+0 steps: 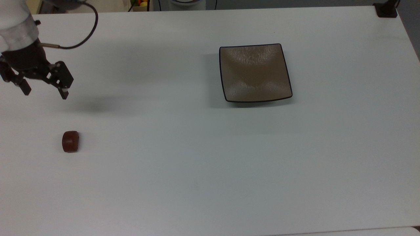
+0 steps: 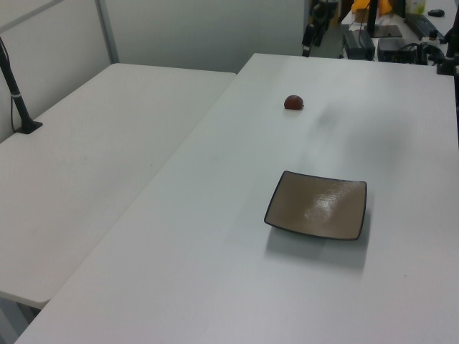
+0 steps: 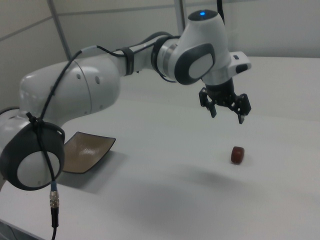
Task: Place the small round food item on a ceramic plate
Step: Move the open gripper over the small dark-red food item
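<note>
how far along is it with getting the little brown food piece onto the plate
Nothing is placed yet. The small round food item sits on the white table, far from the empty ceramic plate. In hand: the gripper hangs open above the table, up and slightly left of the food in the top view, holding nothing. Left: lower over the food, grasp it, carry it to the plate and release it.

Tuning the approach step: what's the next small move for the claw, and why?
Probably bring the open claw on toward the top view's bottom and slightly right until it is over the small round food item, then descend. It hangs above the table, empty, short of the item; the ceramic plate sits bare.
</note>
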{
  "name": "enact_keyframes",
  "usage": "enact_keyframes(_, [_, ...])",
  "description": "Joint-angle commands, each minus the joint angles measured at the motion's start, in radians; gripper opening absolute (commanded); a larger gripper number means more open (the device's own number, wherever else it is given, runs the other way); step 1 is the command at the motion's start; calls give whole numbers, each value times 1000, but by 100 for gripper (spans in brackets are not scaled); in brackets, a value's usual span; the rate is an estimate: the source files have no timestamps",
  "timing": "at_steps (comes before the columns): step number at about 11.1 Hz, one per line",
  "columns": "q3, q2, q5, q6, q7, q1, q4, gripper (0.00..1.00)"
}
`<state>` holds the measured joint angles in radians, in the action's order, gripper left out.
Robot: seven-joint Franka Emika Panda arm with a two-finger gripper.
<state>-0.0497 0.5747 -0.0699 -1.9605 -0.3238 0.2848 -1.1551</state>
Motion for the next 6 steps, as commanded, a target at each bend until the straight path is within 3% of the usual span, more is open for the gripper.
enact_keyframes(1, [14,79,-14,-67,-75,14,35,100])
enact_keyframes(6, [21,143,-14,-214,-124,16,20,100])
